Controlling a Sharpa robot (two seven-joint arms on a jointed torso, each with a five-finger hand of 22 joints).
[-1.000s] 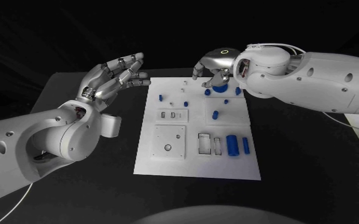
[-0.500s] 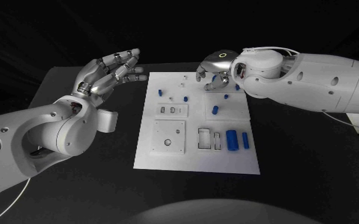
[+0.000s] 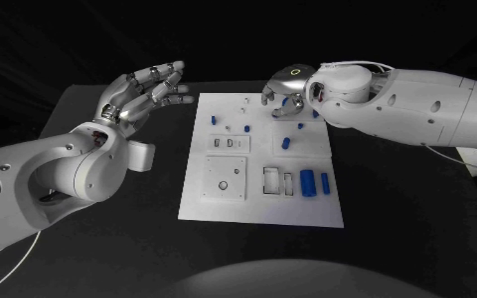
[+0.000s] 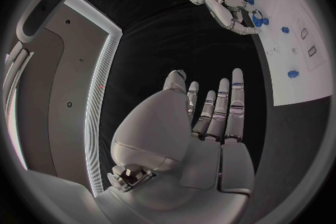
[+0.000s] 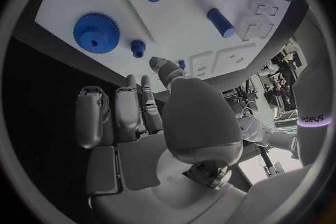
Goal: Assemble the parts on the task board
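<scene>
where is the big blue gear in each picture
Head view: the big blue gear sits at the far right of the white board, partly hidden under the right robot hand.
Left wrist view: a blue part under that robot hand is probably the gear; too small to be sure.
Right wrist view: gear beyond the fingertips.
Shared landmark: the white board.

Two glossy white rounded arms, silver segmented left hand [image 3: 147, 95] with dark seams, silver right hand [image 3: 285, 91] with glowing green ring on its back, thin white cables looping over right wrist, small dark screw holes.
</scene>
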